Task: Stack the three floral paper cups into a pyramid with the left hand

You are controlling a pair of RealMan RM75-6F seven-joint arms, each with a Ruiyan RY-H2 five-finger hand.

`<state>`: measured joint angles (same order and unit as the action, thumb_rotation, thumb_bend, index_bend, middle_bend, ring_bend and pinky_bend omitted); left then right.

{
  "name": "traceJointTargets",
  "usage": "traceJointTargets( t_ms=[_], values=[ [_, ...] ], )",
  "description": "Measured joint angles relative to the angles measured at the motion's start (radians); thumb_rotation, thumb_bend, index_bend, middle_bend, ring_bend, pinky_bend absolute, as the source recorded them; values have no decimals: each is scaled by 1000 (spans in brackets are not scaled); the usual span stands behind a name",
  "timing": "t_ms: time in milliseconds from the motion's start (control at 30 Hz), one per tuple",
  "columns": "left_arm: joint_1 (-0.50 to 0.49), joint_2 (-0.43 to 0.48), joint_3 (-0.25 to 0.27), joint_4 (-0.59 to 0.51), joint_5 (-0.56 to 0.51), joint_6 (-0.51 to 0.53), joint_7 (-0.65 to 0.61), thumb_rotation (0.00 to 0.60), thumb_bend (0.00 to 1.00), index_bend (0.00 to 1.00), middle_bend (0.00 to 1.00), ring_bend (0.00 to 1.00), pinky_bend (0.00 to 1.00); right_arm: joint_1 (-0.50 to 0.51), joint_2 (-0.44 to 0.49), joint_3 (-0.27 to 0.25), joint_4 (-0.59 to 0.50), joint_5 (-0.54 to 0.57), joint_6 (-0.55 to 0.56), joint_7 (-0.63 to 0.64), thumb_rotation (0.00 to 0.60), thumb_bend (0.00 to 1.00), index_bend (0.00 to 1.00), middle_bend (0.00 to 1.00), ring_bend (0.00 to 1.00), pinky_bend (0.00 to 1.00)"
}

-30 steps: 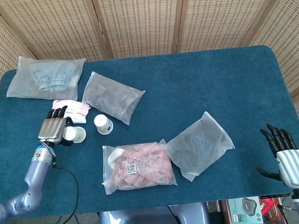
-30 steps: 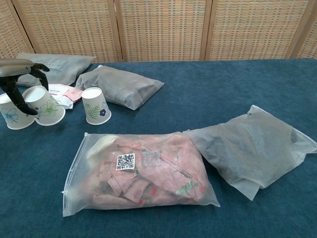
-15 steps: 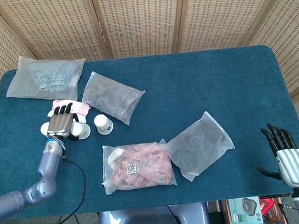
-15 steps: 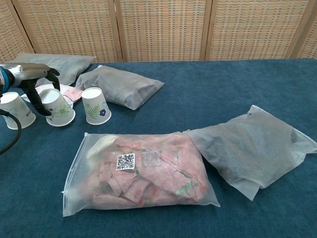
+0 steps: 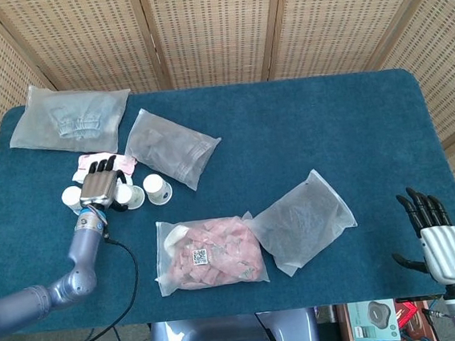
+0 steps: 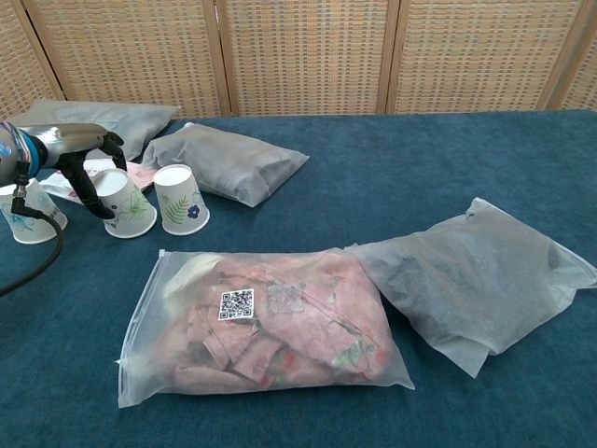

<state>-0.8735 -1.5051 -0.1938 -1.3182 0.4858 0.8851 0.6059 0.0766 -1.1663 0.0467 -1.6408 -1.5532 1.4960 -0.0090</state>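
Note:
Three floral paper cups stand mouth-down at the table's left. My left hand grips the middle cup, which leans a little and sits just left of the fern-and-blue-flower cup. The third cup stands apart on the far left, behind my forearm. My right hand hovers over the table's near right corner, fingers spread, holding nothing.
A clear bag of pink clothing lies in front of the cups, with a frosted bag to its right. A grey bag and a pink packet lie behind them. A denim bag fills the far left corner.
My left hand has slid the gripped cup rightward, away from the far-left cup and close to the fern cup. The right hand has not moved.

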Motion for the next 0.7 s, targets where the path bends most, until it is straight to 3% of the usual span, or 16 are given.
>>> traceJointTargets(
  t_ms=[400, 700],
  values=[
    [2, -21, -6, 20, 2, 31, -14, 600, 187, 396, 0, 0, 0, 0, 0, -2, -2, -4, 1, -1, 600, 93, 0, 0, 0, 0],
    [3, -36, -8, 30, 8, 58, -7, 600, 186, 24, 0, 0, 0, 0, 1, -1, -2, -3, 2, 0, 600, 93, 0, 0, 0, 0]
  ],
)
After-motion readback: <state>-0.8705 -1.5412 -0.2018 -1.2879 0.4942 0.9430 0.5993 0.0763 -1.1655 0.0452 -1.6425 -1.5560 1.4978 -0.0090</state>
